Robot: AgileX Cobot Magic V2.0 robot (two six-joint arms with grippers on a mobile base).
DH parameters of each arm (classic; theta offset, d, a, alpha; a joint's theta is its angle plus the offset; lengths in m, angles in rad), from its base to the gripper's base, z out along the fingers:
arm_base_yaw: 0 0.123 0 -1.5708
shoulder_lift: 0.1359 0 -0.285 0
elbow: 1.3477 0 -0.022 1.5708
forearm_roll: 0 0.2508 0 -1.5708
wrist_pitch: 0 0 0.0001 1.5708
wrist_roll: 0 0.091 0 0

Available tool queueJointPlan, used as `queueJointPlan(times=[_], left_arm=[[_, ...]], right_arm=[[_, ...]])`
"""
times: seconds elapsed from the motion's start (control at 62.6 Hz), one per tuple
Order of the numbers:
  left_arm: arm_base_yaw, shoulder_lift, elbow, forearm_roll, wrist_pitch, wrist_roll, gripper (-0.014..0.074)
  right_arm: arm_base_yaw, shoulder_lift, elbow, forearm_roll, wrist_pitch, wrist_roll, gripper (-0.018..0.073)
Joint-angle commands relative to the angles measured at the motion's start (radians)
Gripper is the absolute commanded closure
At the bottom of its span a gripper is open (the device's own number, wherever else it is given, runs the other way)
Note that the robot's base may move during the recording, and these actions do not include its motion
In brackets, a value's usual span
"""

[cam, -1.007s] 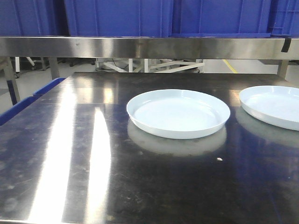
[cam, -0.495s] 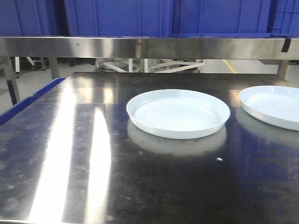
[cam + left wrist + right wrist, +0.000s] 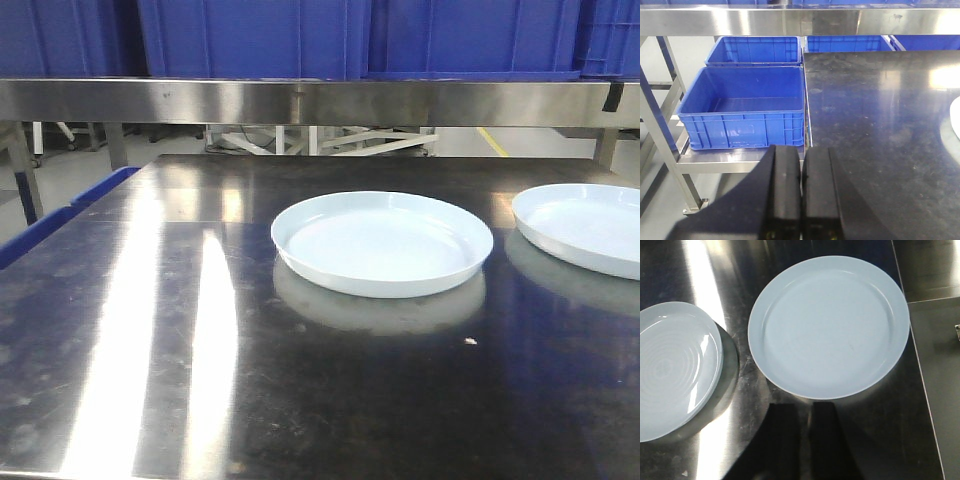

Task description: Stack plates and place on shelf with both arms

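Note:
Two pale blue-white plates lie apart on the dark steel table. In the front view, one plate [image 3: 381, 243] is at the middle and the other plate [image 3: 590, 228] is cut off by the right edge. The right wrist view looks down on one plate [image 3: 827, 325], with the other plate [image 3: 672, 367] to its left. My right gripper [image 3: 806, 407] hovers just short of the near rim, with its jaws close together and nothing between them. My left gripper [image 3: 801, 165] is shut and empty over the table's left edge. A sliver of a plate [image 3: 956, 117] shows far to its right. The steel shelf [image 3: 300, 100] runs across the back.
Blue crates [image 3: 260, 35] stand on the shelf above the table. Left of the table, two open blue crates [image 3: 742, 107] sit on a lower steel rack. The right edge of the tabletop runs just right of the nearer plate.

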Motion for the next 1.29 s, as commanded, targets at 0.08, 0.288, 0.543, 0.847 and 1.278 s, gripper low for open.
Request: queueJointPlan(times=[0.08, 0.288, 0.543, 0.847, 1.278], left_arm=[[0.002, 0.001, -0.032, 0.000, -0.081, 0.002, 0.0510], [0.002, 0.001, -0.032, 0.000, -0.081, 0.002, 0.0510], [0.002, 0.001, -0.032, 0.000, -0.081, 0.002, 0.0510], [0.002, 0.001, -0.032, 0.000, -0.081, 0.002, 0.0509], [0.002, 0.001, -0.032, 0.000, -0.081, 0.002, 0.0510]], right_arm=[[-0.004, 0.005, -0.040, -0.041, -0.099, -0.021, 0.0179], [-0.081, 0.109, -0.099, -0.048, -0.100, -0.021, 0.0179], [-0.186, 0.274, -0.185, -0.066, -0.111, -0.022, 0.0177], [-0.193, 0.465, -0.296, -0.123, -0.111, -0.022, 0.0177], [-0.193, 0.629, -0.379, -0.177, -0.111, -0.022, 0.0177]])
